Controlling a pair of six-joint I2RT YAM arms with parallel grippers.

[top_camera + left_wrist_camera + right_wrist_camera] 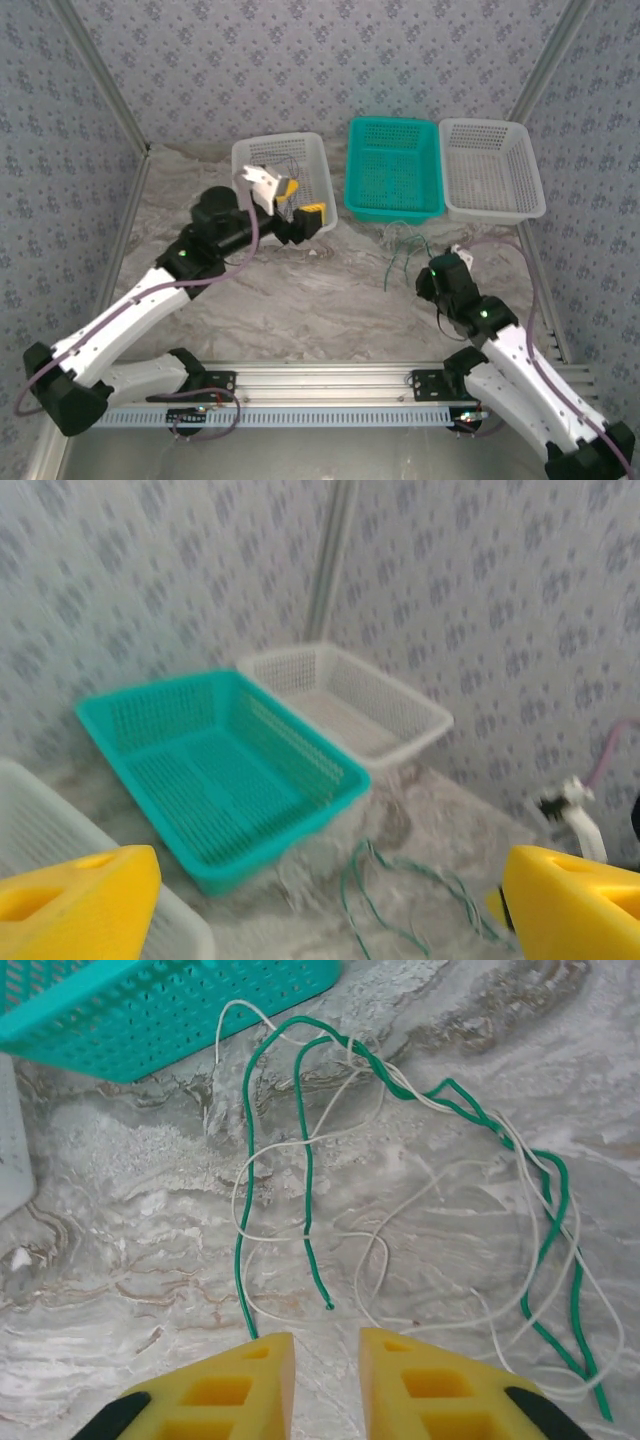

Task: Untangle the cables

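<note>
I hold my right gripper (328, 1345) open just short of the thin green and cream cables (305, 1160) tangled beside the teal mesh basket (150, 1010), poised to pinch one strand; my left gripper (300, 198) hangs open, clear.

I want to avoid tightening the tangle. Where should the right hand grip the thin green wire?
Probably the loose end of the thin green wire, lying straight and clear of the thin cream wire just ahead of the right hand; come from above.

No readable text, label, brand, number or sign found on baskets, arms, wall covering or desk; wall pattern purely ornamental.
</note>
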